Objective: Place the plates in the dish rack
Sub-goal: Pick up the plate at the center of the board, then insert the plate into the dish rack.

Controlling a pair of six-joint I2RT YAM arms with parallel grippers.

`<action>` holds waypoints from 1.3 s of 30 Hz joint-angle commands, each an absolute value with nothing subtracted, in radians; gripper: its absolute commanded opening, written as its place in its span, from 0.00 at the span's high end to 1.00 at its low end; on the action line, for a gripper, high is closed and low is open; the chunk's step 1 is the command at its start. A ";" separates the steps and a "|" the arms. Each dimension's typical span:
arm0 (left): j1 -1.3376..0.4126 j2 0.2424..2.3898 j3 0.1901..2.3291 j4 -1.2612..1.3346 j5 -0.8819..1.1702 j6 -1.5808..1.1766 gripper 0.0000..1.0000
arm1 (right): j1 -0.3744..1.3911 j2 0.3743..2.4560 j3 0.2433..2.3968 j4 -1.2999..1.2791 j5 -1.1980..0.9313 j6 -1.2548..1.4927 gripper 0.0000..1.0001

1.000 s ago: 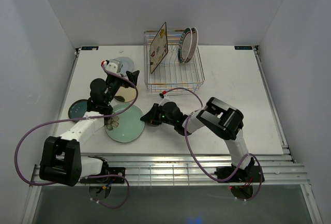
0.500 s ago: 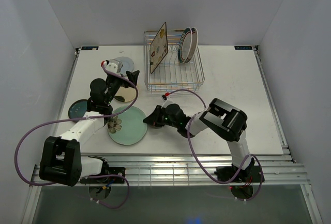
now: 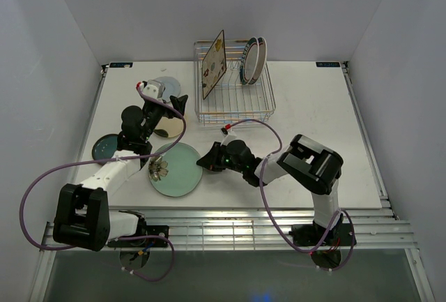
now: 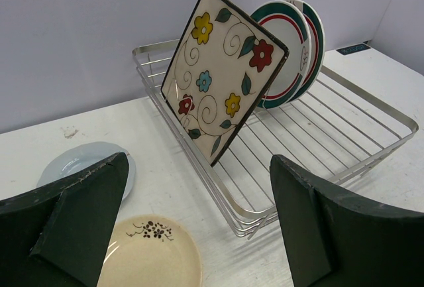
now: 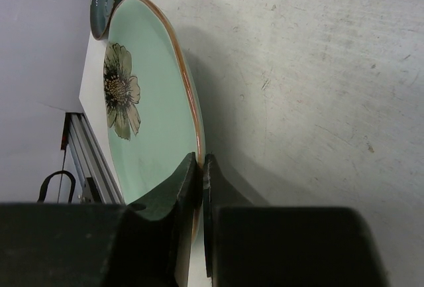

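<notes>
**Right arm gripping the green plate before transfer to the rack.** The right pincer was clamped on the rim of the large pale green plate, one finger above the rim and one below. This plate lay left of centre, toward the near edge of the tabletop, face up. Its flower motif sat at the side away from the grip. In the right wrist view a shadow lay under the gripped side, so that side was judged slightly raised, with the opposite side resting on the surface.

The dish rack stood at the middle of the far edge, beyond the pincer and a little to its right. The left arm was the nearer one to it. The rack held the square floral plate at its left side and two white plates at its far right corner. All three stood on edge, leaning, with bare wire between them.

A round plate has no long axis. The coming move was therefore judged to depend on turning the plate from lying flat to standing on edge, with its face parallel to those already racked.

The left pincer stood wide apart and empty near the left side of the rack, above the cream plate. The blue-grey plate lay toward the far left corner, and the dark teal plate lay by the left edge.
</notes>
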State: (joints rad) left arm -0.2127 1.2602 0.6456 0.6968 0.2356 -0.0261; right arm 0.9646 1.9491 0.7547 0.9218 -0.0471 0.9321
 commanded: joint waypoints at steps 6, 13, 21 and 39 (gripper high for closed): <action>-0.218 1.230 0.640 0.712 0.238 -0.029 0.02 | 0.965 1.850 0.759 0.992 -0.054 0.907 0.92; -0.218 1.223 0.638 0.712 0.236 -0.028 0.02 | 0.960 1.803 0.756 0.979 -0.066 0.896 0.92; -0.218 1.218 0.637 0.712 0.236 -0.028 0.02 | 0.950 1.737 0.732 0.960 -0.052 0.877 0.92; -0.218 1.210 0.635 0.712 0.233 -0.026 0.02 | 0.923 1.652 0.747 0.919 -0.081 0.858 0.92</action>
